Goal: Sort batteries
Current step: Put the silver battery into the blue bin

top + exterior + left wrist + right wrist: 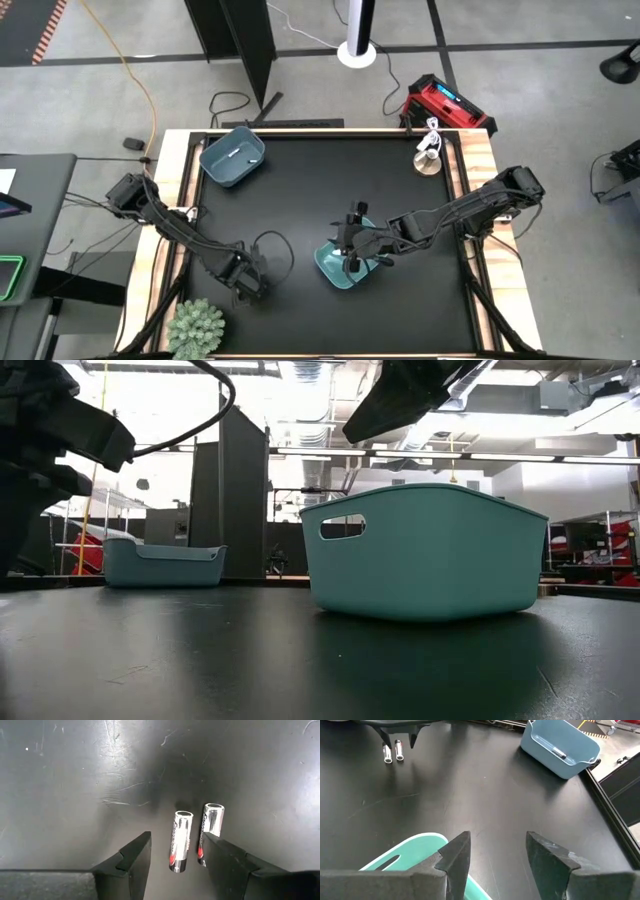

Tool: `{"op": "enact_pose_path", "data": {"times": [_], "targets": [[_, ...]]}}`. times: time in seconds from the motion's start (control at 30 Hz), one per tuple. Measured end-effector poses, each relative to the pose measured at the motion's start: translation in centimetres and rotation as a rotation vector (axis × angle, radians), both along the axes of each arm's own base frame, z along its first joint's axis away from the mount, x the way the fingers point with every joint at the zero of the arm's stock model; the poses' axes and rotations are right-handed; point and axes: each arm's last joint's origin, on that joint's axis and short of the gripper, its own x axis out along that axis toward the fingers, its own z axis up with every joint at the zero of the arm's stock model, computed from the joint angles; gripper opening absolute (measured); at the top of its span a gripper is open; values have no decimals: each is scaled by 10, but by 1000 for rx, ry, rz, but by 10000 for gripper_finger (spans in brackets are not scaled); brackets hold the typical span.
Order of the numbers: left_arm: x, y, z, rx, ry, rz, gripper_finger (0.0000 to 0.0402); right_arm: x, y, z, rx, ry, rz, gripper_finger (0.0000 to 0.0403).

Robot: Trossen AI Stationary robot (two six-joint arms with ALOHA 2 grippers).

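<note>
Two silvery batteries with reddish marks lie side by side on the black table, one [181, 840] and the other [211, 834]; the right wrist view shows them far off [393, 752]. My left gripper [175, 857] is open and points down over them: one battery lies between the fingers, and the other is partly hidden behind one finger [227, 860]. My right gripper [495, 855] is open above the teal bin [340, 268], at its rim [415, 847]. A blue bin [232, 157] stands near the table's far left and holds a slim battery [556, 751].
A potted plant [195, 326] stands at the near left corner. A small round stand with a white object [430, 158] sits at the far right. A thin cable [272, 250] loops beside my left gripper [246, 282]. Bare black table lies between the two bins.
</note>
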Motion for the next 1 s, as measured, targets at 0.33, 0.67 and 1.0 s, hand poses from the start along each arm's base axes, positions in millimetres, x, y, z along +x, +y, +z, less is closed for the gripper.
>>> {"op": "enact_pose_path", "data": {"times": [0.33, 0.67, 1.0], "targets": [[-9, 5, -14, 23, 39, 37, 170, 0, 0, 0, 0, 0, 0, 207], [-15, 10, -29, 13, 23, 42, 150, 0, 0, 0, 1, 0, 0, 207], [-13, 19, -35, 10, 28, 26, 34, 0, 0, 0, 1, 0, 0, 207]]}}
